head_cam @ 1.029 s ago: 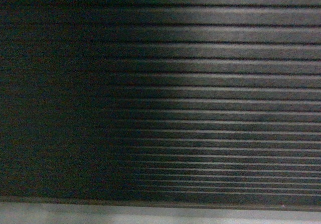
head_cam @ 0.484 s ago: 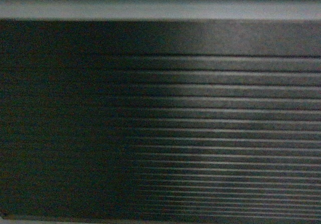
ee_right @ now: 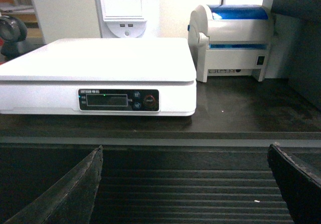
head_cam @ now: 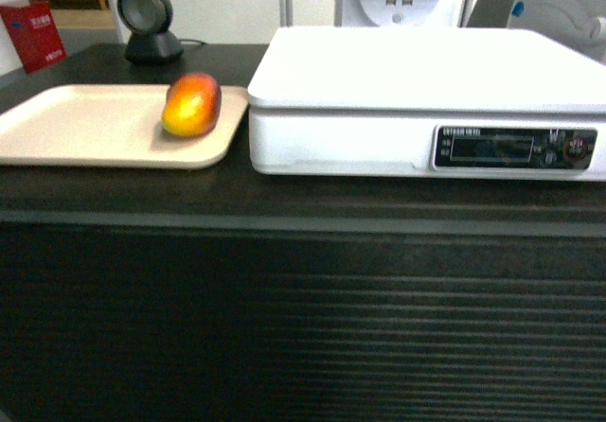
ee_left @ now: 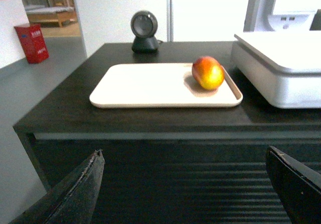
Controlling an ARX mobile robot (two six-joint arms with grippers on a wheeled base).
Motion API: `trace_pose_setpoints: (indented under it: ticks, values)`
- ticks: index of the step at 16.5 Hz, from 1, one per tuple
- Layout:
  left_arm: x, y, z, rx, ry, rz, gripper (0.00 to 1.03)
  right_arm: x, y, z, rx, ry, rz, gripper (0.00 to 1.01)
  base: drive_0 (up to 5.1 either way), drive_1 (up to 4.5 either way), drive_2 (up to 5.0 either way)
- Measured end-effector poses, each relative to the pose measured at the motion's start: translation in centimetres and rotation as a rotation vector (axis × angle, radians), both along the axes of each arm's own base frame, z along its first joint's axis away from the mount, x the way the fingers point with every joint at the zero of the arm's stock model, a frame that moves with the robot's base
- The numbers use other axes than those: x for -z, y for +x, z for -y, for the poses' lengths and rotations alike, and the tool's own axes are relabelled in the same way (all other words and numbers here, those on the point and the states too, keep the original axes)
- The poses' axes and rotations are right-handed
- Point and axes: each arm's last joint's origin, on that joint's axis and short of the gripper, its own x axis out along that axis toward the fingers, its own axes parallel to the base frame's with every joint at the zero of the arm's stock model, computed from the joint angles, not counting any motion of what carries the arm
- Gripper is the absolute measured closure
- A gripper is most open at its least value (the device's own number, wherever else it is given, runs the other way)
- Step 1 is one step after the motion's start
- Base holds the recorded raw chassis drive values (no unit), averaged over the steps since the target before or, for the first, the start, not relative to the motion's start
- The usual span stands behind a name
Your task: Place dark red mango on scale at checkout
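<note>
One dark red mango (head_cam: 192, 104), red blending to orange-yellow; one flat beige rounded-corner tray (head_cam: 76, 124); one large white boxy scale (head_cam: 417, 91) with a single dark display strip; one black ribbed-front checkout counter (head_cam: 303, 318); one round black barcode scanner (ee_left: 144, 30); one white label printer (ee_right: 233, 40) with a blue roll; one red box (ee_left: 31, 43); two black grippers, left (ee_left: 185, 189) and right (ee_right: 185, 189)

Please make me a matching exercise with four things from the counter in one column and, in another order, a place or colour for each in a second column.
Things:
1. dark red mango
2. scale
3. round black scanner
4. label printer

Descriptions:
A. white, with a blue top
B. at the back left of the counter
C. on the beige tray, near its right edge
D. white, with a dark display on its front

Pairs: 1-C, 2-D, 3-B, 4-A
</note>
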Motion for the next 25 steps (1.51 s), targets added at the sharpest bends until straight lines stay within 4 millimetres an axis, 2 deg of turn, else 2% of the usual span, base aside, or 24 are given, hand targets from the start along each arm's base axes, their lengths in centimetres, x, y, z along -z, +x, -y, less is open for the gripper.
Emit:
trace_pose_setpoints:
  ticks: [25]
  values:
    - [0.0,0.0,0.0,0.001,0.0,0.0,0.05,0.01,0.0,0.0,0.0,0.0,-0.001,0.03,0.0,0.0,0.0]
